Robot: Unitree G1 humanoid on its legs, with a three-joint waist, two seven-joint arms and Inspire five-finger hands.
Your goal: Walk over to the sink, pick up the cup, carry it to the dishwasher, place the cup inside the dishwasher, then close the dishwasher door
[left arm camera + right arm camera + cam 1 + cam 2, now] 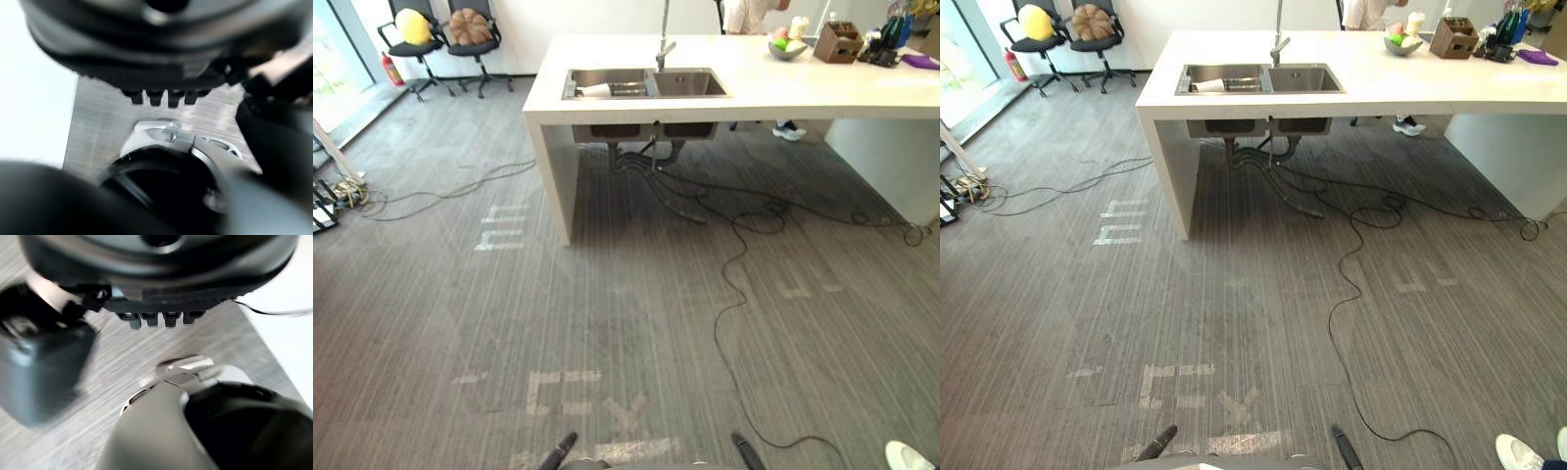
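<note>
**Cup in the sink, far from both hands**

The pale cup [594, 90] seems to lie on its side in the sink [690, 84] of the white counter [754, 93]. It is far ahead of the left hand [156, 58] and right hand [156, 289], both loose-fingered, holding nothing.

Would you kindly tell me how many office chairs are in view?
2. They stand side by side at the far left, past the counter: the left chair holds a yellow cushion, the right chair a brown cushion. More may be hidden behind the counter.
</note>
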